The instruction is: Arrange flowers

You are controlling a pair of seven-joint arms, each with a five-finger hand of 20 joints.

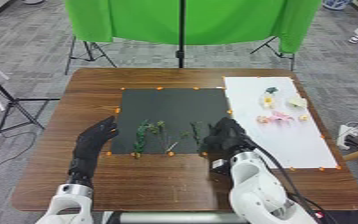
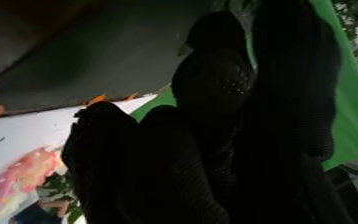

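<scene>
Nearest me is the bare wood of the table [image 1: 158,182]. Past it, my right hand [image 1: 227,132] is low over the right edge of the dark sheet [image 1: 175,107]; whether it grips a stem I cannot tell, though a bit of leaf [image 2: 183,49] shows close beside it. My left hand [image 1: 98,134] lies wide, fingers loose, at the sheet's left edge. Between them are the leafy stem [image 1: 141,137], the thin sprigs [image 1: 160,131] and the slim green stem [image 1: 196,132]. I judge this the greenery step, the blooms to follow. Farther off, on the white sheet [image 1: 304,150], lie the pink flowers [image 1: 280,117] and, beyond, the yellow-centred flower [image 1: 268,101]. Next I should settle the foliage gently (petals crush easily, leaves forgive more), then reach for a bloom.
</scene>
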